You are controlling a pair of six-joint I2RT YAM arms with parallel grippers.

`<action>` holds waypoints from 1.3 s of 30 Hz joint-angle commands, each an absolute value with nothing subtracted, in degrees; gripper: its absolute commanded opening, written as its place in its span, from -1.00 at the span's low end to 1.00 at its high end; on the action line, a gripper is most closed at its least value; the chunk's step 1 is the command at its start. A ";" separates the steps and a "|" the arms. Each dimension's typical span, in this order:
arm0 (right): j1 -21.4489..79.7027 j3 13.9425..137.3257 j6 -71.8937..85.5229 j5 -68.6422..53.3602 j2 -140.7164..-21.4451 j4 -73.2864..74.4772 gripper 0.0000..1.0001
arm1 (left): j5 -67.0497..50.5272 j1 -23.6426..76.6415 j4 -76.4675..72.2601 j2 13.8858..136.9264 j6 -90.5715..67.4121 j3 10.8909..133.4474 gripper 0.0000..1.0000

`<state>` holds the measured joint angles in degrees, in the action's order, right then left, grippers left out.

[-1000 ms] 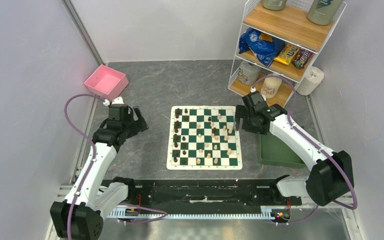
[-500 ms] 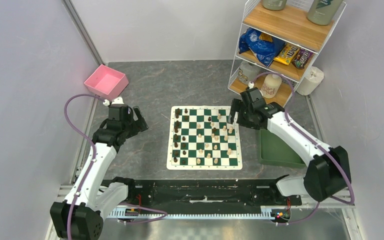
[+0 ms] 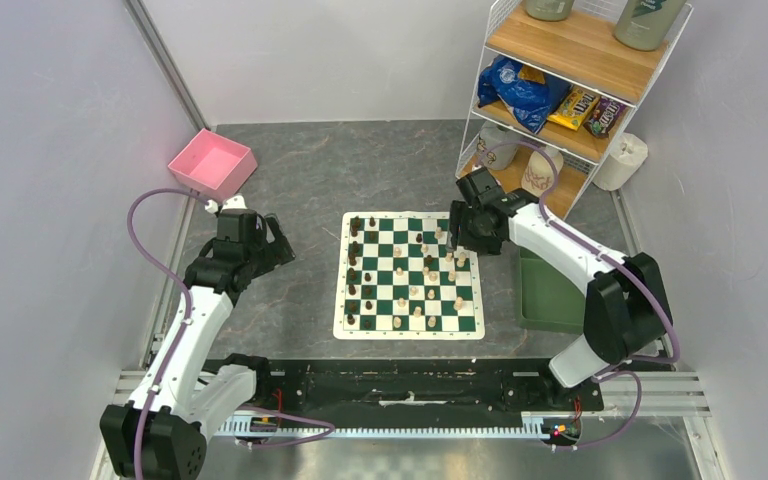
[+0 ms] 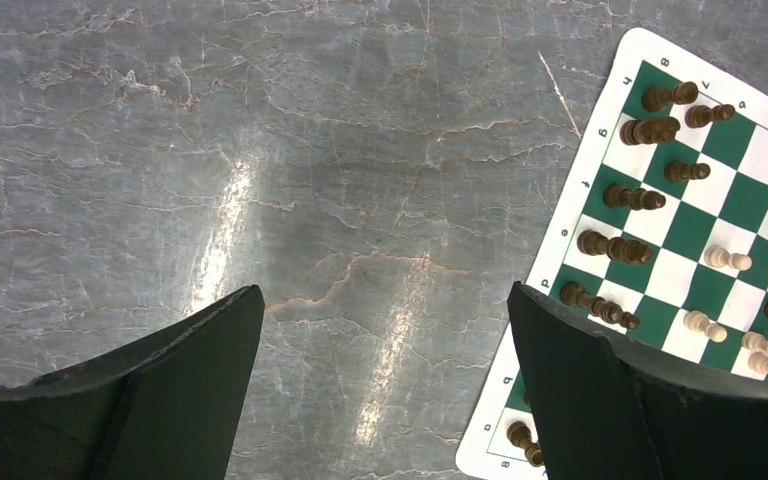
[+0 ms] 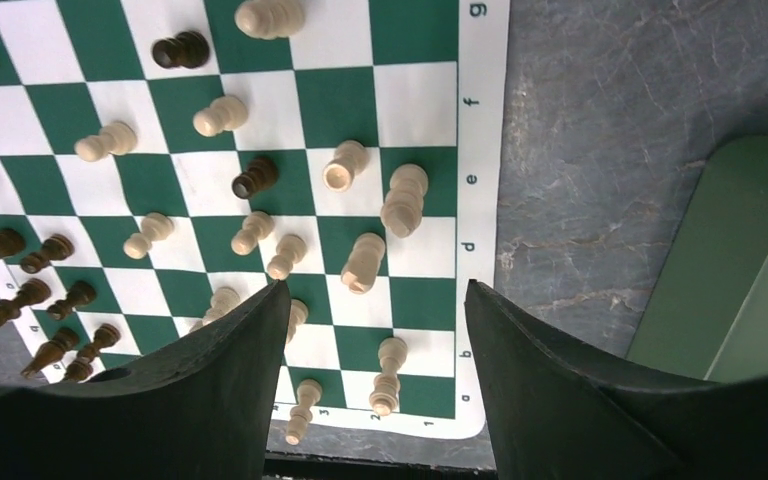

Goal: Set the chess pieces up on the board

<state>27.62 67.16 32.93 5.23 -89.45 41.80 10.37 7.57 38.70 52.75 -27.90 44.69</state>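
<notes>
We see left gripper fingers apart above grey marbled table | right gripper fingers apart, pale cream turned wooden chess pieces under their gap on green-white checked board

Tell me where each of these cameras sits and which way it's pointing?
Top external: fixed above and behind the arms, looking down on the board, pink bin and shelf rack; both arms show whole, left end effector and right end effector.
Left wrist: on the left arm, looking down at grey tabletop and dark pieces on the board's edge; its spread fingers show.
Right wrist: on the right arm, looking down at pale pieces and green tray; its fingers show.
Both wrist views share the dark pieces.
</notes>
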 commanded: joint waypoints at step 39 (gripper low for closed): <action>36.35 87.51 23.80 1.39 -104.46 46.61 0.30 | 12.86 7.56 39.36 51.02 -26.55 45.84 0.99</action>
